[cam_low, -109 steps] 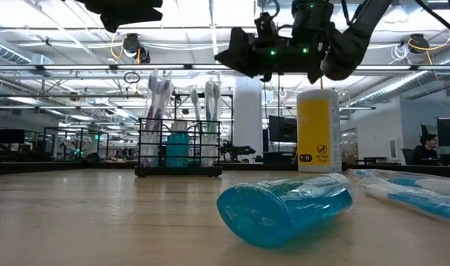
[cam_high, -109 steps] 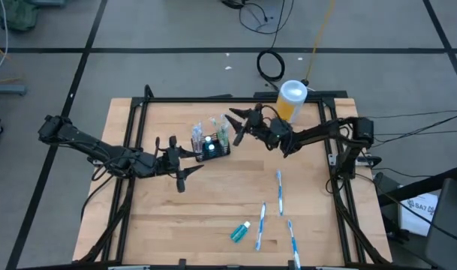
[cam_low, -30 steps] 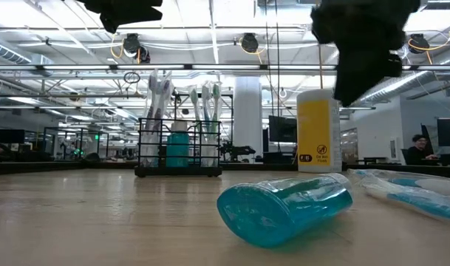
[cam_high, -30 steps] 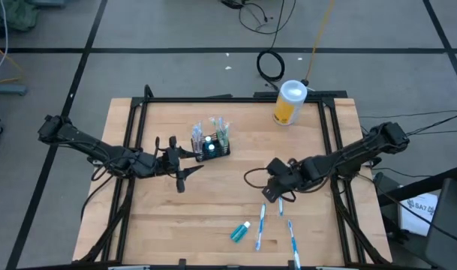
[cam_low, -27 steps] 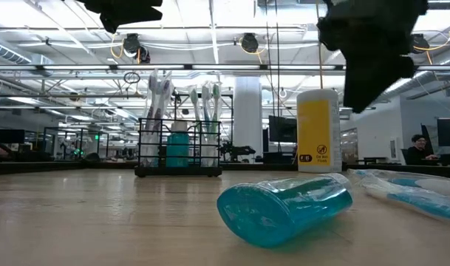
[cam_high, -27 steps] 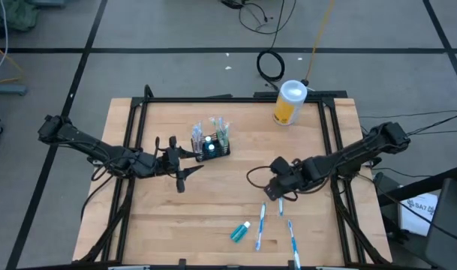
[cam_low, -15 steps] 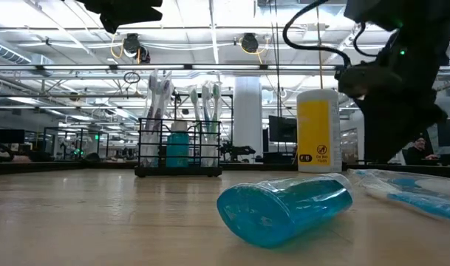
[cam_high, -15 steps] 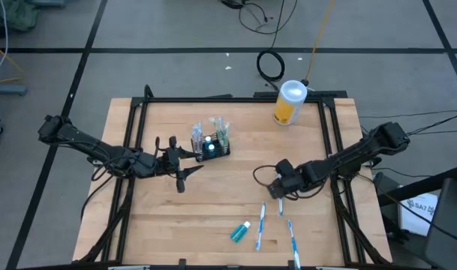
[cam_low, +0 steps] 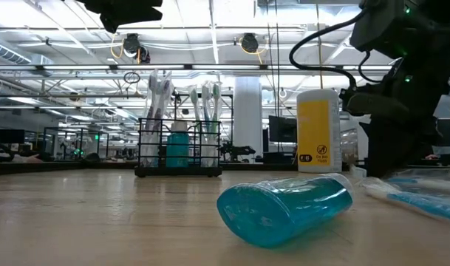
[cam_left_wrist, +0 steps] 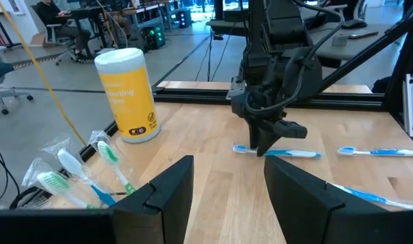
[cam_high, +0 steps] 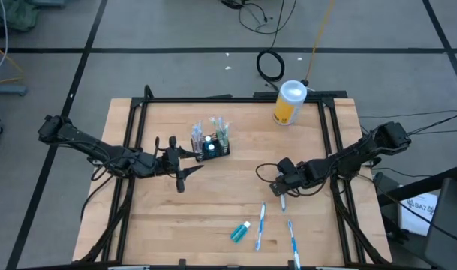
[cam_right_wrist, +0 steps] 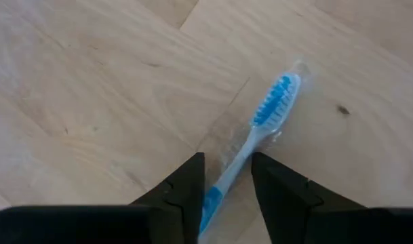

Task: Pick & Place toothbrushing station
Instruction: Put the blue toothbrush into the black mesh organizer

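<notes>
The black wire-mesh caddy [cam_high: 211,142] stands on the table's far left half, with several toothbrushes and a teal tube upright in it; it also shows in the low view [cam_low: 179,148]. My right gripper [cam_right_wrist: 228,196] points down at the table's right middle, closing. Its fingers stand on either side of the handle of a white-and-blue wrapped toothbrush [cam_right_wrist: 270,108] that lies flat on the table [cam_left_wrist: 291,154]. My left gripper [cam_left_wrist: 226,190] is open and empty, hovering just left of the caddy [cam_high: 185,166].
A yellow canister with a white lid [cam_high: 290,103] stands at the far right edge. Two more toothbrushes [cam_high: 261,225] [cam_high: 293,236] and a teal tube [cam_high: 240,232] lie near the front edge. A black frame [cam_high: 329,135] borders the table.
My right gripper has gone toward the table's front edge and down, until its fingers stand low over the toothbrush on the table. The toothbrush, the caddy and my left arm have kept still.
</notes>
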`<state>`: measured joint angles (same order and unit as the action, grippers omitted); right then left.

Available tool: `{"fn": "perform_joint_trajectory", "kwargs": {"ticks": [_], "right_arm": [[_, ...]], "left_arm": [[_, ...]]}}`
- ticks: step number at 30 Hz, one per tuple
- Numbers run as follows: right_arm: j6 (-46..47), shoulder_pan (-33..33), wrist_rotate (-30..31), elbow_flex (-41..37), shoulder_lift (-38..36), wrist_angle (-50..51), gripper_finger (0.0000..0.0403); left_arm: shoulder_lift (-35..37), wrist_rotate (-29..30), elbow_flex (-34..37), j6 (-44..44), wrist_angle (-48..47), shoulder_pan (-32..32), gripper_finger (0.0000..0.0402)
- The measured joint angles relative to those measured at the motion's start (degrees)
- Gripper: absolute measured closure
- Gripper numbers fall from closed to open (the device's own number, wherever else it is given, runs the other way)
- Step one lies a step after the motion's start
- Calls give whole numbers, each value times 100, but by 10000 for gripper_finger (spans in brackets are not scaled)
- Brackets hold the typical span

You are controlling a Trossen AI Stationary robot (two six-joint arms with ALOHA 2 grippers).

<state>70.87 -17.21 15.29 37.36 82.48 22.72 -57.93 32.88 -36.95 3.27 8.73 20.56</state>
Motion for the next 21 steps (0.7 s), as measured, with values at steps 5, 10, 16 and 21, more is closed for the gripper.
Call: {"fn": "perform_joint_trajectory", "kwargs": {"ticks": [5, 10, 16, 21], "right_arm": [[-36, 4, 27, -14, 8, -105, 352], [-452, 7, -6, -26, -14, -644, 395], [-1431, 84, 477, -31, -325, -2047, 390], [-3005, 201, 879, -26, -600, -3908, 399]], "left_arm": [[-2, 0, 0, -4, -2, 0, 213], [-2, 0, 0, -7, -2, 0, 213], [-2, 1, 0, -9, 2, 0, 213], [-2, 0, 0, -22, 4, 0, 213]]}}
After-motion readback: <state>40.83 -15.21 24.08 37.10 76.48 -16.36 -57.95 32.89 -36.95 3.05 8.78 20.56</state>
